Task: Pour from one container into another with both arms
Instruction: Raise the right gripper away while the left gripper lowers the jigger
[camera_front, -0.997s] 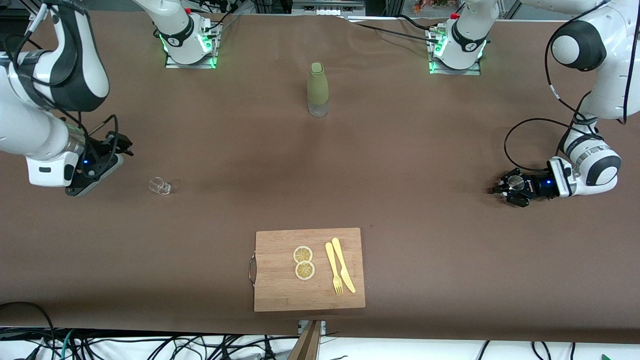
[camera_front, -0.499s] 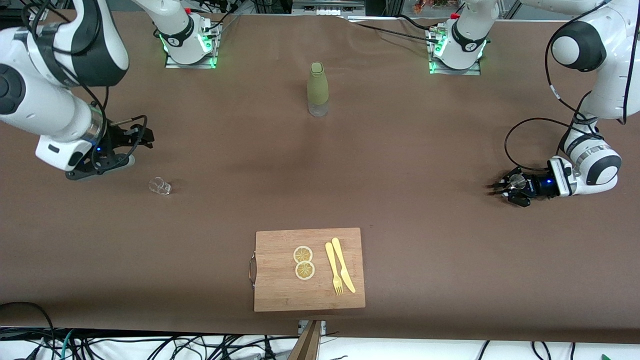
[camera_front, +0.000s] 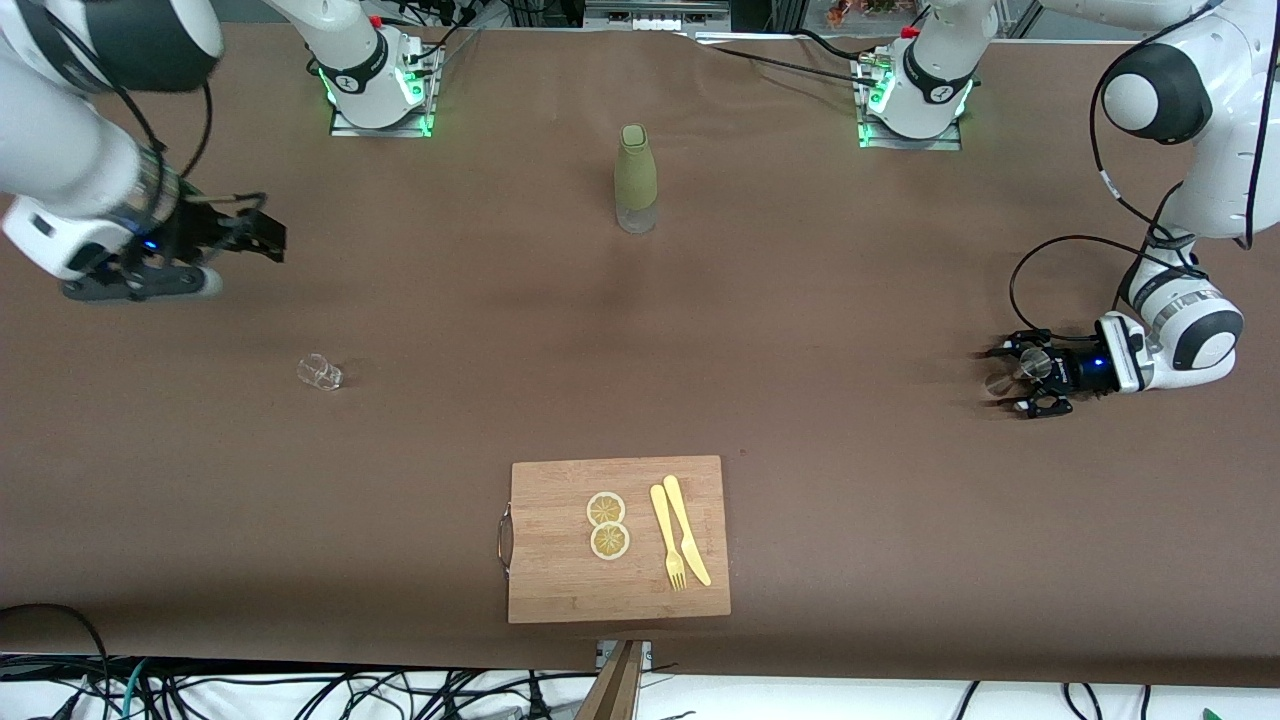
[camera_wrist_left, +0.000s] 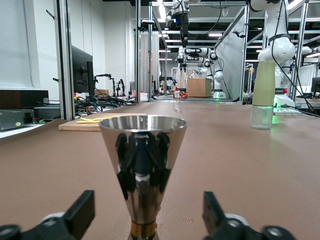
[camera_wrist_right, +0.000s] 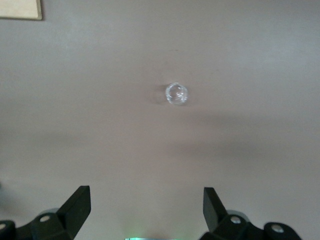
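A shiny metal cone-shaped cup (camera_wrist_left: 142, 160) stands upright on the brown table between the fingers of my left gripper (camera_wrist_left: 147, 212), which is open and not touching it. From the front, that gripper (camera_front: 998, 380) lies low at the left arm's end of the table, around the cup (camera_front: 1000, 383). A small clear glass (camera_front: 320, 372) stands at the right arm's end. My right gripper (camera_front: 262, 228) hangs open and empty above the table, off to one side of the glass and closer to the robot bases. In the right wrist view the glass (camera_wrist_right: 176, 93) shows ahead of the open gripper (camera_wrist_right: 146, 200).
A tall olive-green bottle (camera_front: 636, 178) with a clear base stands mid-table near the robot bases. A wooden cutting board (camera_front: 560, 560) near the front edge carries two lemon slices (camera_front: 607, 525), a yellow fork (camera_front: 668, 550) and a knife (camera_front: 688, 543).
My left gripper has opened and let go of the metal cup, which stays standing. The right arm has risen and drawn away from the glass toward the robot bases.
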